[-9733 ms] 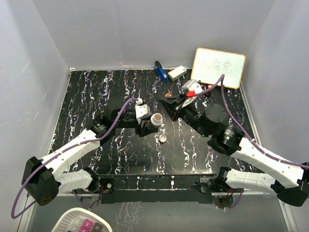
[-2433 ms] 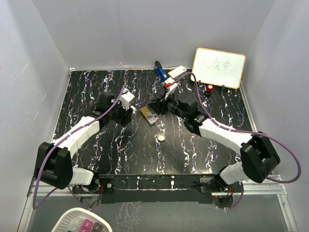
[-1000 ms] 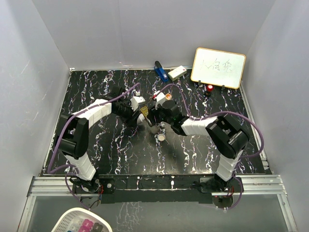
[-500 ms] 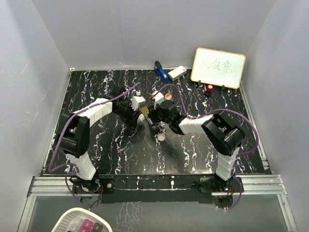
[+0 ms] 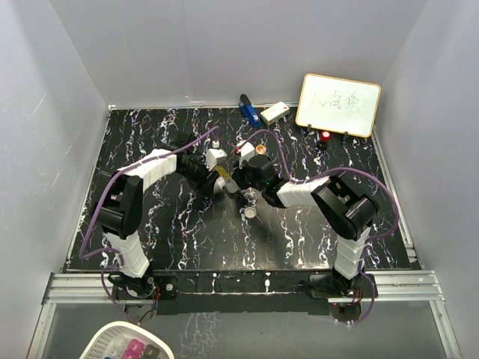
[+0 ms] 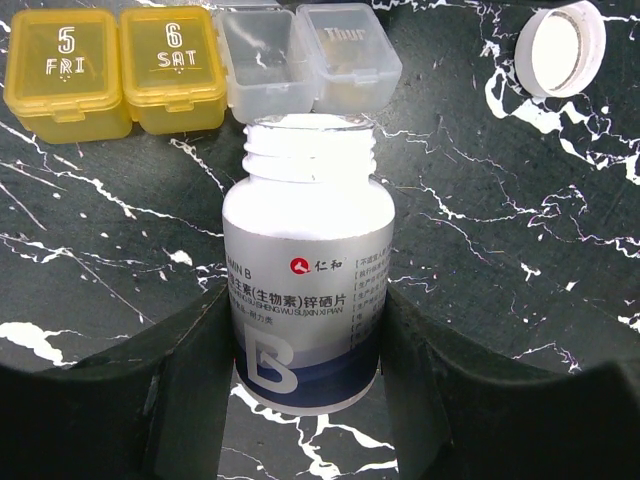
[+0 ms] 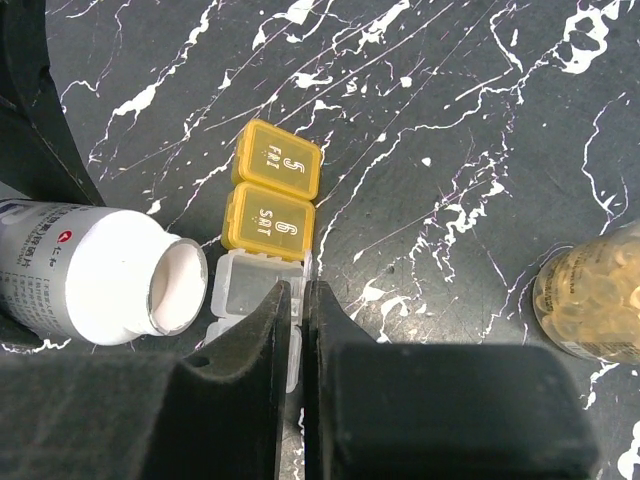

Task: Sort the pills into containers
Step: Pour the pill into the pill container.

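the pill box [image 6: 120,70], thin light plastic likely to skate if nudged and best steadied by its long sides, lies with a clear compartment [image 6: 262,62] open at the mouth of the white bottle [image 6: 305,250]. the left gripper [image 6: 308,320] pinches that smooth, stiff bottle round its body; the right gripper [image 7: 298,295] holds the box by that compartment's open lid, jaws pressed almost together.

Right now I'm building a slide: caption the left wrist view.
Jaws hold an uncapped white bottle, mouth facing the open clear compartment of a pill box; cap lies nearby.
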You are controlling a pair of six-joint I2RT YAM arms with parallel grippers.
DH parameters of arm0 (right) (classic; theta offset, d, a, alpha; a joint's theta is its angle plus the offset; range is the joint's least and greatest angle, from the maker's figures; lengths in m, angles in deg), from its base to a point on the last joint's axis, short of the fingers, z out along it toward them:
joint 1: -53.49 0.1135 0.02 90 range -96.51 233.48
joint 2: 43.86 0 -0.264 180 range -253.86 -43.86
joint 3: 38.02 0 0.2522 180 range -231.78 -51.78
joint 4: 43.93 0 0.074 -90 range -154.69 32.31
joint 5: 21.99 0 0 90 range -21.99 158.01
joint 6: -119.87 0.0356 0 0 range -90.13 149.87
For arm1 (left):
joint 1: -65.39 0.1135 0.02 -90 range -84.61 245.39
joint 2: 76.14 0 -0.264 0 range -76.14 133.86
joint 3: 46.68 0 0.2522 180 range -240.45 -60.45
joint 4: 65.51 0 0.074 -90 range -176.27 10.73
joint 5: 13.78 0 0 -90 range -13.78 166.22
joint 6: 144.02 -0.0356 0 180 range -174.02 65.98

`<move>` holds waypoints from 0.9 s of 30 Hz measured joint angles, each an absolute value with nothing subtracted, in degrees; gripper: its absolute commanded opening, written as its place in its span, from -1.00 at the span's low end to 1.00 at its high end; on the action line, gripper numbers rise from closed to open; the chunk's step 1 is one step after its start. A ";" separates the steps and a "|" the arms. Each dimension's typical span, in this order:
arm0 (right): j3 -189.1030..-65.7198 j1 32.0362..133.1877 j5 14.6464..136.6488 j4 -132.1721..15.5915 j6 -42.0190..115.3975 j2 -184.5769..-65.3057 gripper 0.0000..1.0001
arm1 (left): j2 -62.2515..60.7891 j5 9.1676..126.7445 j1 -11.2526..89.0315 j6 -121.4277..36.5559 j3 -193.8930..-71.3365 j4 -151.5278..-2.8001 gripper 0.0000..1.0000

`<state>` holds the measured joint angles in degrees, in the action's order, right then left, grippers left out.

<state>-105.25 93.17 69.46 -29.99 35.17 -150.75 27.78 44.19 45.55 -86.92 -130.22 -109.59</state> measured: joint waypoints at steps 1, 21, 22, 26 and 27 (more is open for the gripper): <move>-105.25 93.17 69.50 -29.99 35.35 -150.84 -0.94 | 27.78 44.14 45.55 -86.92 -130.31 -109.77 -1.00; -105.23 93.12 69.94 -29.18 35.02 -150.86 -0.98 | 27.65 44.08 45.55 -85.72 -133.00 -109.97 -1.00; -105.23 93.12 69.94 -29.18 34.80 -150.86 -0.98 | 27.67 44.10 45.58 -85.72 -133.02 -109.94 -1.00; -105.23 93.14 69.92 -29.18 34.37 -150.86 -0.99 | 27.91 44.40 45.55 -85.74 -133.09 -110.45 -1.00; -105.23 93.17 69.92 -29.18 34.30 -150.86 -0.99 | 28.07 44.54 45.55 -85.74 -133.17 -110.69 -1.00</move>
<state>-105.23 93.17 69.92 -29.18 34.30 -150.86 28.07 44.54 45.55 -85.74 -133.17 -110.69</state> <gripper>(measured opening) 0.056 0.504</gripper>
